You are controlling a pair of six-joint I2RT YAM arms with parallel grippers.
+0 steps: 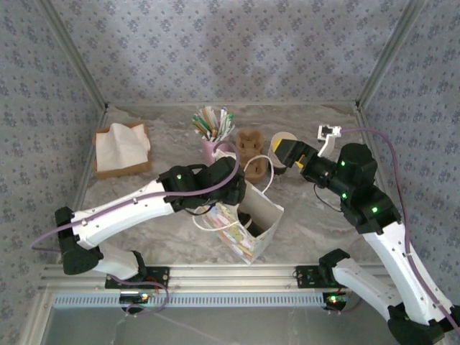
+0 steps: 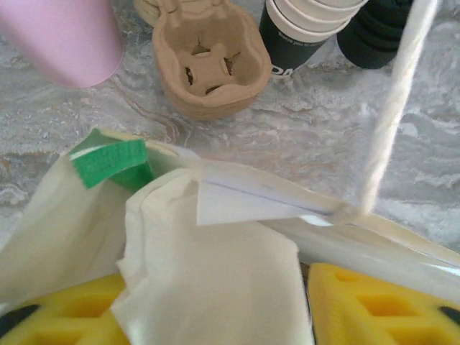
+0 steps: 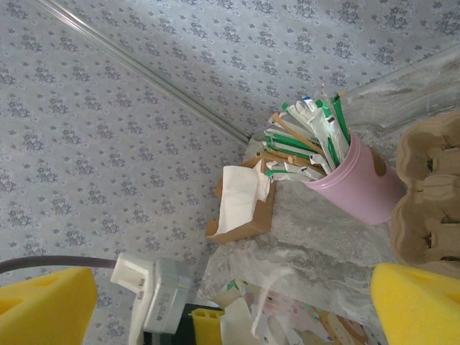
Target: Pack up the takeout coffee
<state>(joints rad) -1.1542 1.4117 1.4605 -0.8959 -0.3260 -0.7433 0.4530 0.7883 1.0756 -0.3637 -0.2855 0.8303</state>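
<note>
The takeout coffee is hidden or out of view. A patterned paper bag point(image 1: 253, 231) stands open at the table's middle. My left gripper point(image 1: 234, 190) hangs over its mouth. In the left wrist view the left gripper point(image 2: 215, 316) has its yellow fingers point(image 2: 381, 309) spread, with a white napkin point(image 2: 215, 266) lying loose between them beside a green packet point(image 2: 108, 162) at the bag rim point(image 2: 244, 188). My right gripper point(image 1: 293, 154) is open and holds nothing, next to the stacked lidless cups point(image 1: 282, 146). Its yellow fingers point(image 3: 417, 302) frame the right wrist view, the right gripper point(image 3: 230, 316) wide apart.
Behind the bag stand a pink holder point(image 1: 211, 148) of straws and packets, a brown pulp cup carrier point(image 1: 249, 144) and the cup stack point(image 2: 298, 25) with dark round lids point(image 2: 374, 36) beside it. A brown napkin box point(image 1: 121, 149) sits far left. The bag's white handle point(image 2: 395, 108) rises close to the left wrist camera.
</note>
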